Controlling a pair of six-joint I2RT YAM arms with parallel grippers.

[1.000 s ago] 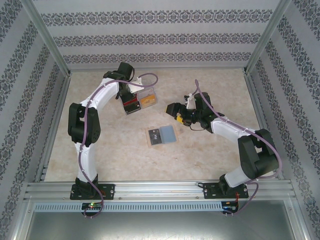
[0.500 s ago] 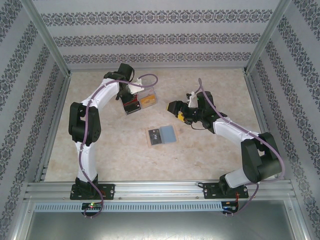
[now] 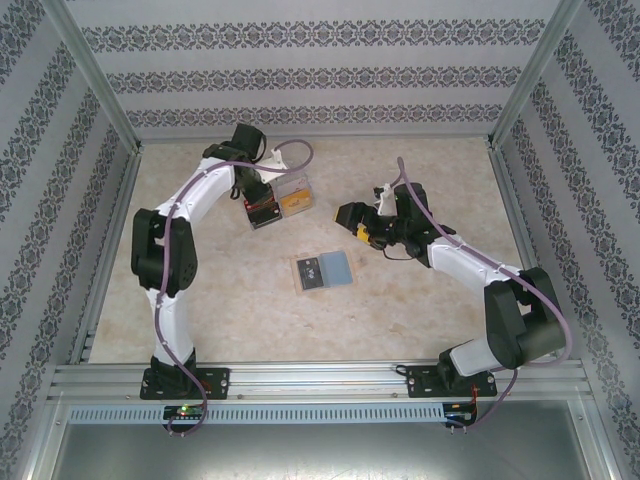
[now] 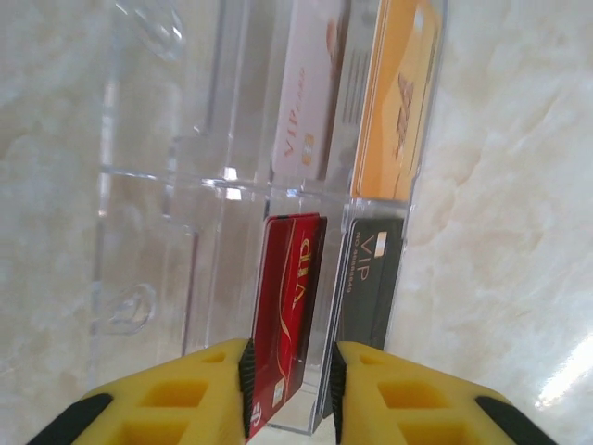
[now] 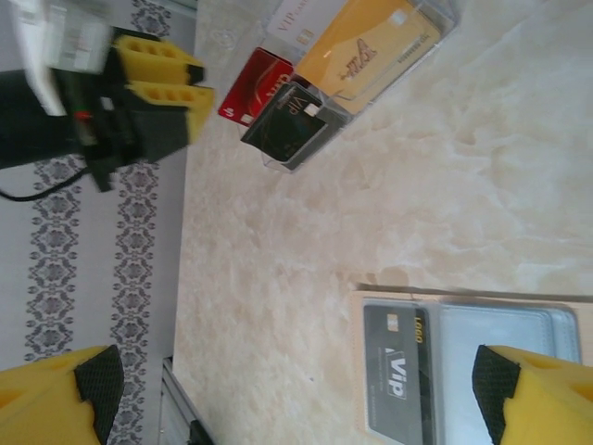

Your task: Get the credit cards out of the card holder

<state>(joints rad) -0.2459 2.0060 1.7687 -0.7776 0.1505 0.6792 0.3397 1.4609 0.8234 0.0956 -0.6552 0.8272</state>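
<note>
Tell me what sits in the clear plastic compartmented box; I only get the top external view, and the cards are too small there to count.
Observer: The left wrist view shows four cards in the clear plastic compartmented box: a red VIP card, a dark grey VIP card, a pale pinkish VIP card and an orange card.
Operator: Is the left gripper holding one?
Observer: It seems not: the left gripper has its jaws apart, the red card's near end showing in the gap.
Operator: Anything left in the holder?
Observer: The right wrist view shows a second dark VIP card on one panel of the flat grey-blue bifold card holder.
</note>
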